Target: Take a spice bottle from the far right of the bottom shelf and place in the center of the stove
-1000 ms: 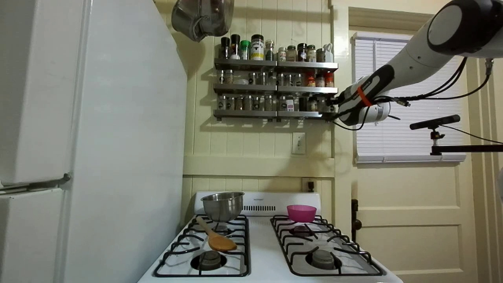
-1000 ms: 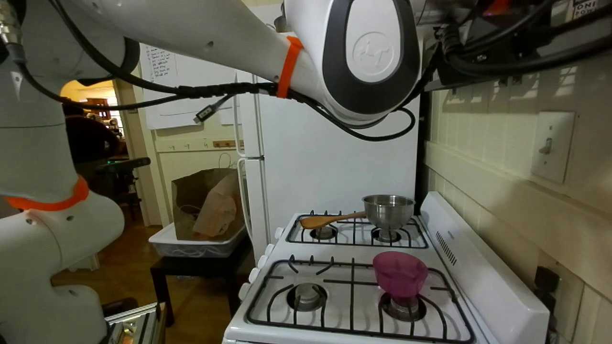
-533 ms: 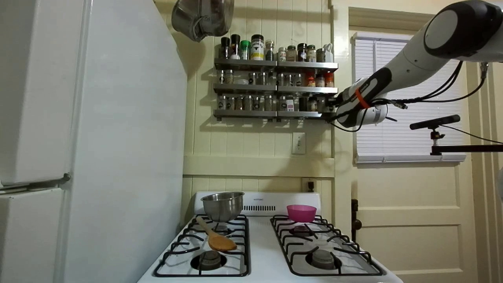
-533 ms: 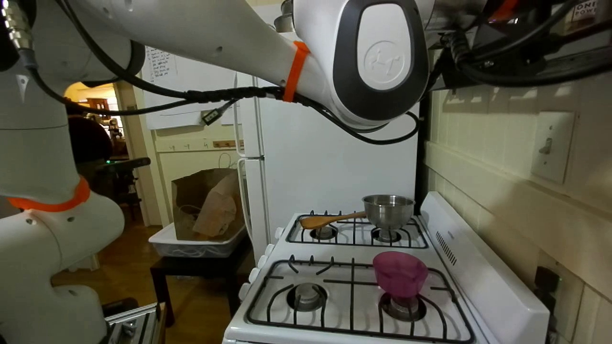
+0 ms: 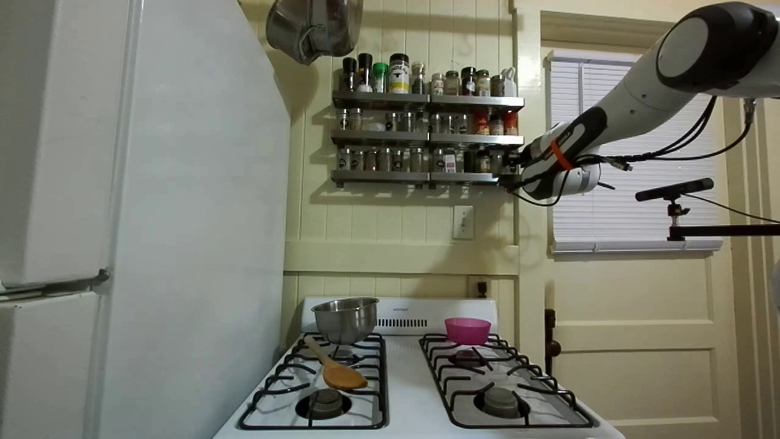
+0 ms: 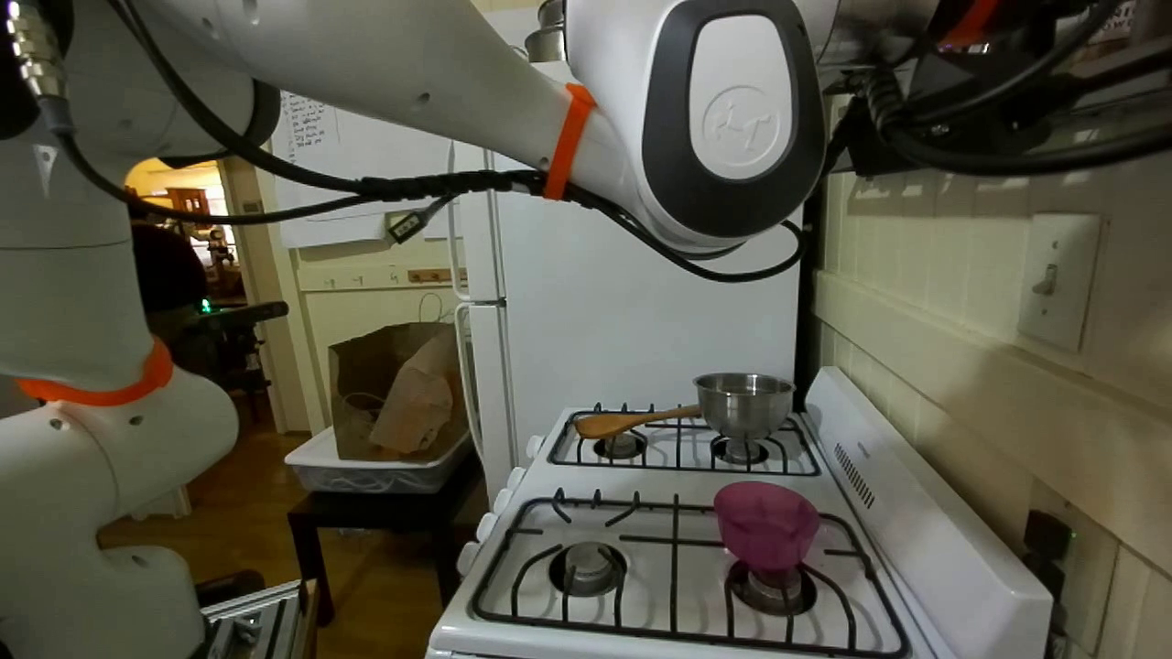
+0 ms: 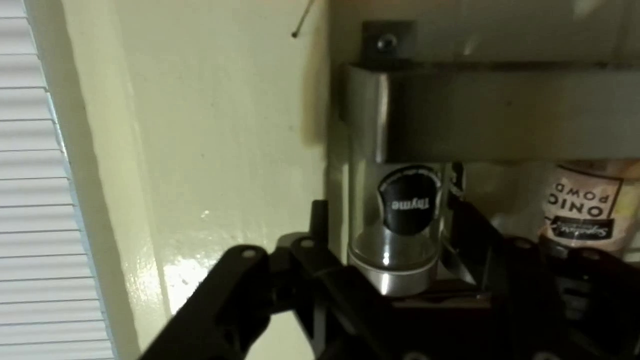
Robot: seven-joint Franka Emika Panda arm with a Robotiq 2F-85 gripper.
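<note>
Tallest is the white refrigerator (image 5: 195,213), which stands at the left of an exterior view. Beside it is the white stove (image 5: 403,378), with black grates (image 6: 676,558) over its burners. The robot arm (image 5: 646,100) extends from the right in that view, to the metal spice rack (image 5: 381,135) on the wall. The bottom shelf (image 5: 460,178) is the lowest of its three tiers, and the end of the arm is at its far right.

In both exterior views, a metal bowl (image 5: 345,323) sits on the rear of the grate nearer to the refrigerator. A wooden spoon (image 5: 343,377) lies on this same grate, with its handle toward the metal bowl. A pink bowl (image 6: 767,526) rests on the rear of the other grate.

In the wrist view, the tool (image 7: 391,212) has its two dark fingers (image 7: 319,222) wide apart. Between them is the glass spice bottle (image 7: 395,250), which is on the bottom shelf, behind its front rail (image 7: 500,112). It appears upside down here. A gap is seen at the finger on the left of this view; at the other, I cannot tell if it touches. The lid (image 7: 400,282) is silvery, and the small black label (image 7: 411,200) says "Thyme".
</note>
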